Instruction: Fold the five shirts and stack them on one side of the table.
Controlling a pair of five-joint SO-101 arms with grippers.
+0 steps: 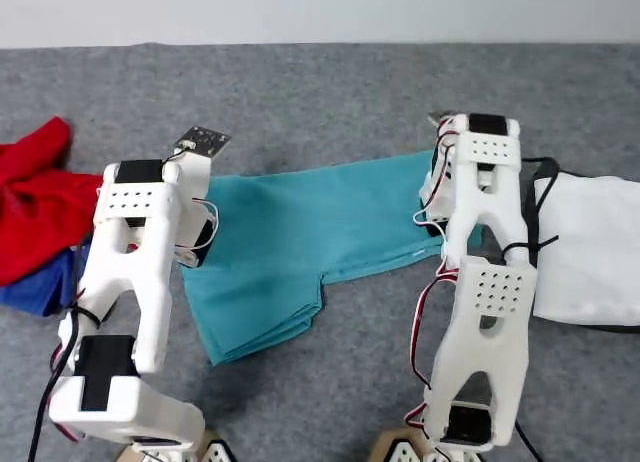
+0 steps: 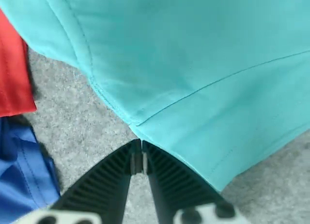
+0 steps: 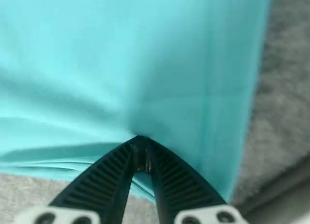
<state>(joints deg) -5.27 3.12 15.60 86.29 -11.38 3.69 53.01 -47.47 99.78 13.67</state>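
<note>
Teal shirt lies mid-table, partly folded, spread between the two arms. One long part runs toward the right arm and a shorter doubled flap points at the near edge. In the left wrist view its hem and a seam line run down to the gripper tips. In the right wrist view the cloth puckers at the tips, with layered edges visible beside them.

Left gripper: jaws pressed together, tips right on the teal hem corner, holding nothing. It sits at the shirt's left side.

Right gripper: jaws closed on teal fabric, cloth bunched at the tips. It sits at the shirt's right end.

Red shirt: crumpled at the table's left edge, apart from the teal one.

Blue shirt: partly under the red one, nearer the arm bases. Both also show in the left wrist view, just beside the teal hem.

White shirt: lies flat on the right side, just beyond the right arm, with a dark edge showing under it.

Table: grey, carpet-like surface.
</note>
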